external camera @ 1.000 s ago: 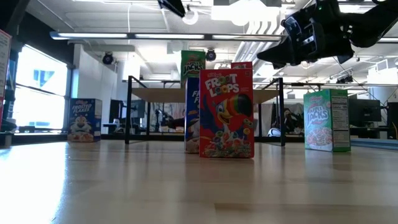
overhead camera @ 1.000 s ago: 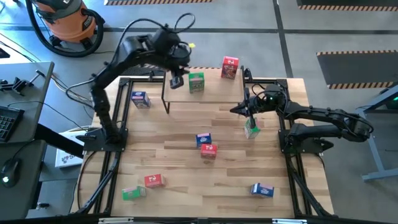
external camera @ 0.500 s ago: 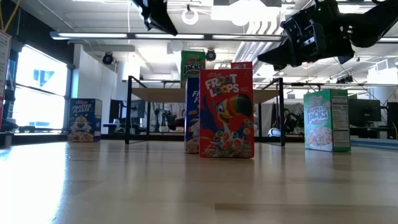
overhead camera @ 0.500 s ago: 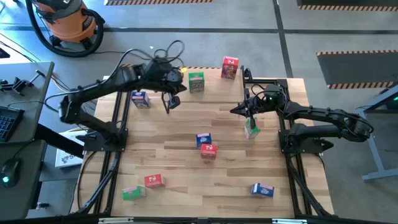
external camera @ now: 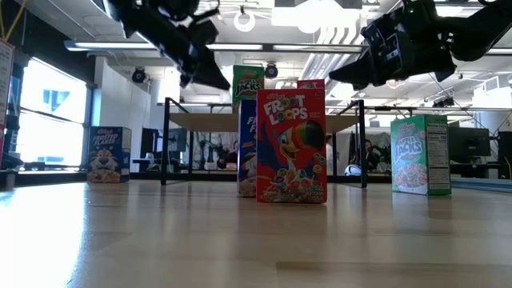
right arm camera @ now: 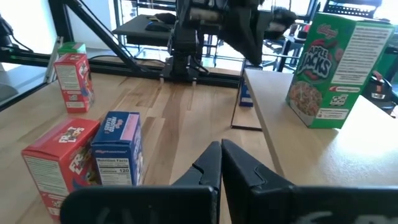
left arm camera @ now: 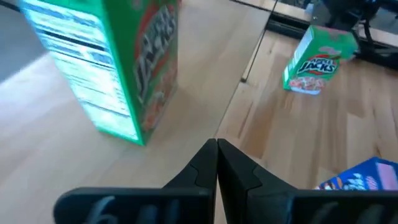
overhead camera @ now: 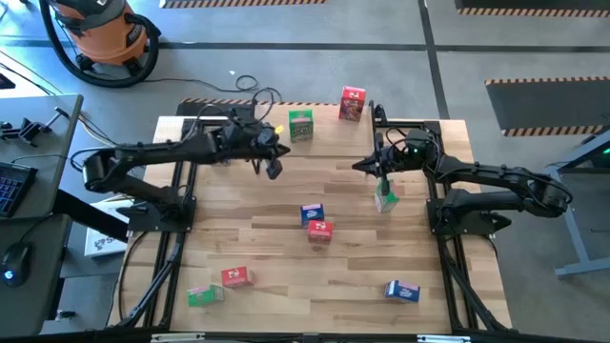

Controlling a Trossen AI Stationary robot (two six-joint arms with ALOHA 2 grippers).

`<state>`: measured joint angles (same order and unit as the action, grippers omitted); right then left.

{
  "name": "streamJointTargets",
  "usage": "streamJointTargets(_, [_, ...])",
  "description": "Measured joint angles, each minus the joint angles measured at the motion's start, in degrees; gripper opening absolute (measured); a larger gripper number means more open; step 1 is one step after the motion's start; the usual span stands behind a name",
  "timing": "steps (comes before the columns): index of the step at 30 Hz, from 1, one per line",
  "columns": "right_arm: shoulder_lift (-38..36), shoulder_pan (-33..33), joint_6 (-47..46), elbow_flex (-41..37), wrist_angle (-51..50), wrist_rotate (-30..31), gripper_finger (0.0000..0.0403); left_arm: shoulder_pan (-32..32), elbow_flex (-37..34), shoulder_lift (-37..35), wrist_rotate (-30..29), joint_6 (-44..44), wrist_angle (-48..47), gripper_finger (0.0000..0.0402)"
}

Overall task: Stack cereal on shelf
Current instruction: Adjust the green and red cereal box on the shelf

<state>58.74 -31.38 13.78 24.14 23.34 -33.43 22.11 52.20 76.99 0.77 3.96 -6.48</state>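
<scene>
We find the left gripper (overhead camera: 274,170) clenched and empty above the shelf (overhead camera: 329,151), near a green box (overhead camera: 301,126). The right gripper (overhead camera: 365,168) likewise clenched, empty.

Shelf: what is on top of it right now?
A green cereal box and a red cereal box stand on the shelf, apart. The left gripper hangs over its left end, covering some of the board there.

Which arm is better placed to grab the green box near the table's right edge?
Right. The right claw hangs just beside that green box, while the left claw is farther off, at the shelf front. Both claws are shut, so it must open first.
</scene>
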Motion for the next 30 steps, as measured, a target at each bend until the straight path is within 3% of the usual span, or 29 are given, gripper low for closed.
streamJointTargets(14, [0.0, 0.04, -1.31, 0.0, 0.04, 0.0, 0.0, 3.07, -0.04, 14.11, -4.63, 1.51, 21.16, 0.0])
streamJointTargets(30, [0.0, 0.04, -1.13, 0.0, 0.1, 0.02, 0.0, 6.68, -0.04, 21.2, -6.43, -0.22, 33.91, 0.0])
